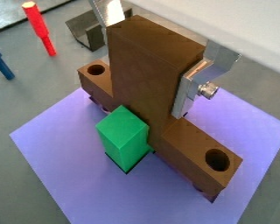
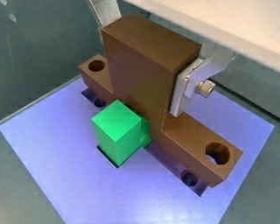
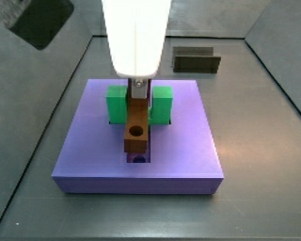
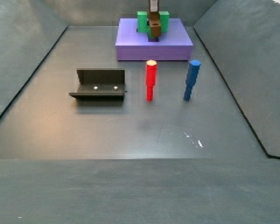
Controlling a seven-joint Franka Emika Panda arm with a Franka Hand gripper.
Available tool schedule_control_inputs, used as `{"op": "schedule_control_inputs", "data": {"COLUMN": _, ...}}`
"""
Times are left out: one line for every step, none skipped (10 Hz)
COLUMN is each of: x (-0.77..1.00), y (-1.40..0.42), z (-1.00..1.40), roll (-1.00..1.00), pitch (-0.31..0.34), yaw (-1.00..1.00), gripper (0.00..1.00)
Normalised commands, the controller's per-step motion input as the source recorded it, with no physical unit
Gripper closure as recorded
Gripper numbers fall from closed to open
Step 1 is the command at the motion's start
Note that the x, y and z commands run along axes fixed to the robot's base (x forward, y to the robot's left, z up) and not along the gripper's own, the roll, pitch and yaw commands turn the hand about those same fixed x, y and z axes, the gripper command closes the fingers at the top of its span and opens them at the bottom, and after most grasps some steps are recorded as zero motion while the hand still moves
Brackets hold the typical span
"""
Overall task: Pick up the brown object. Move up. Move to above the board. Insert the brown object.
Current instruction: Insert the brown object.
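Now, brown object (image 1: 154,83): orange-brown bar, round hole near each visible end, held just above board (image 1: 241,131) between green blocks (image 1: 123,136).
End effector (image 1: 154,48): closed on brown object's upright part.

Tool (image 3: 138,87) fingertips hidden behind brown object (image 3: 138,132) in side view. Green block (image 1: 123,136) partly hidden by brown object. Blue peg (image 1: 0,61) cut off at wrist view edge. Board (image 4: 154,42) details too small in side view.

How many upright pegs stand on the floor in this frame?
2: a red peg and a blue peg, side by side on the floor in front of the board, where the hand grips the brown object. None looks hidden.
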Motion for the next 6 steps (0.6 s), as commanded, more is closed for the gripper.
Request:
{"op": "schedule_control_inputs", "data": {"x": 0.00, "y": 0.00, "z": -0.21, "roll": -0.03, "pitch": -0.034, "yaw": 0.00, "gripper": 1.00}}
{"op": "schedule_control_inputs", "data": {"x": 0.00, "y": 0.00, "z": -0.21, "roll": -0.03, "pitch": -0.034, "yaw": 0.00, "gripper": 1.00}}
{"op": "schedule_control_inputs", "data": {"x": 0.00, "y": 0.00, "z": -0.20, "roll": -0.01, "pitch": -0.029, "yaw": 0.00, "gripper": 1.00}}
{"op": "schedule_control_inputs", "data": {"x": 0.00, "y": 0.00, "z": -0.21, "roll": 0.00, "pitch": -0.017, "yaw": 0.00, "gripper": 1.00}}
{"op": "schedule_control_inputs", "data": {"x": 0.00, "y": 0.00, "z": -0.20, "roll": -0.02, "pitch": -0.017, "yaw": 0.00, "gripper": 1.00}}
{"op": "schedule_control_inputs", "data": {"x": 0.00, "y": 0.00, "z": -0.17, "roll": -0.02, "pitch": -0.020, "yaw": 0.00, "gripper": 1.00}}
